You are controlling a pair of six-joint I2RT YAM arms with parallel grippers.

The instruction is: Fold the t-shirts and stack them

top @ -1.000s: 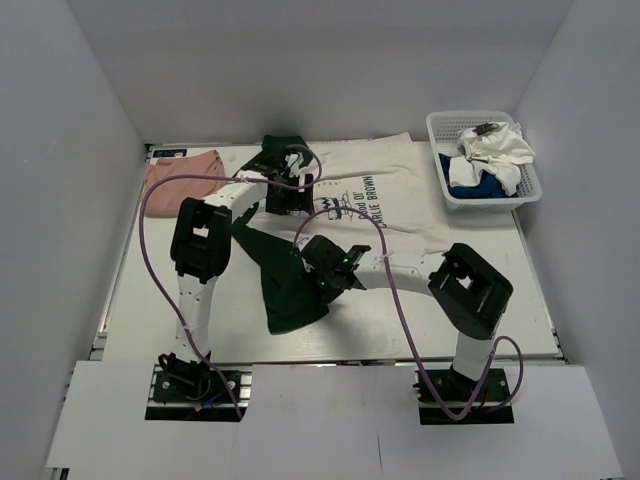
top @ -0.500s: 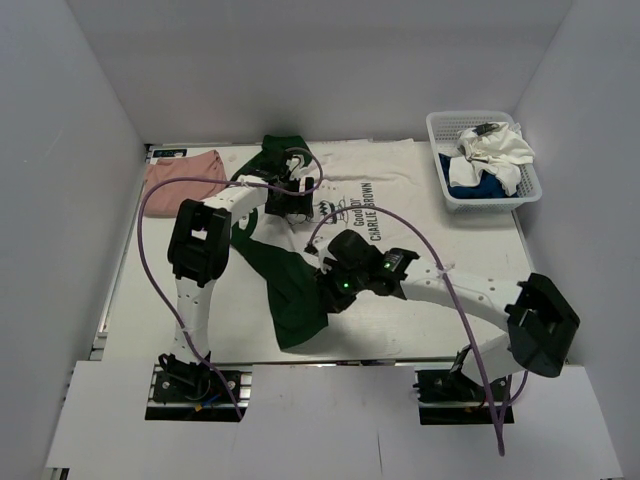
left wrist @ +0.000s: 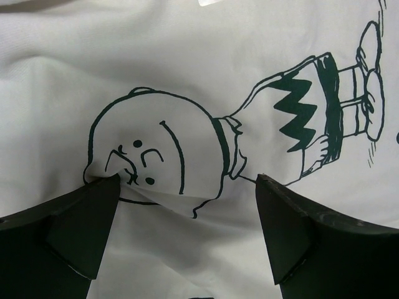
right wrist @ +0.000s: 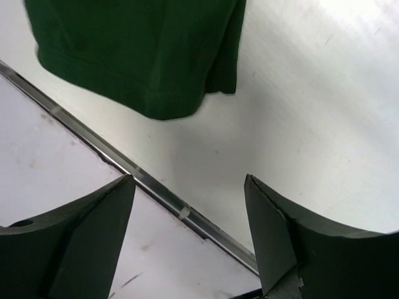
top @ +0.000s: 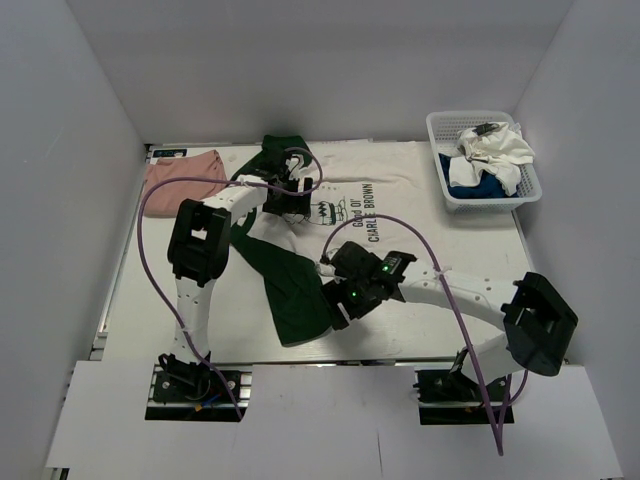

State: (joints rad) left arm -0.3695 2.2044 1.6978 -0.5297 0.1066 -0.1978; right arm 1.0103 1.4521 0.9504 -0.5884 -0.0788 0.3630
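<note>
- Since a second ago the right arm [top: 470,293] has swung its elbow out toward the lower right of the overhead frame. The right gripper [top: 338,305] has slid down to lower centre. Its fingers, pressed together half a second back, now stand spread, and the lower sleeve [top: 290,290] has been drawn down with them.
- White table [top: 150,290] fills the middle of the overhead view, with both arm bases along its bottom edge.
- Printed t-shirt [top: 400,185], white with dark green sleeves, lies spread across upper centre with its "Good Ol' Charlie Brown" lettering face up. The upper sleeve [top: 280,148] sits at the table's top edge, and the lower sleeve trails toward the bottom of the frame.
- Left arm [top: 200,240] reaches up from lower left, placing the left gripper [top: 290,197] over the shirt's cartoon figure. In the left wrist view its fingers [left wrist: 75,230] stand spread wide on either side of the drawn head, and the cloth puckers at the left-hand tip.
- In the right wrist view the fingers [right wrist: 280,243] are spread over bare tabletop. The green hem lies in the upper left of that frame, apart from both tips, and the metal table edge [right wrist: 156,187] runs diagonally below it.
- Basket [top: 470,114] stands at the table's upper right corner, holding a white t-shirt [top: 495,148] bunched over a blue t-shirt [top: 470,185].
- Pink t-shirt [top: 185,172] lies at the upper left of the table, just beside the printed t-shirt.
</note>
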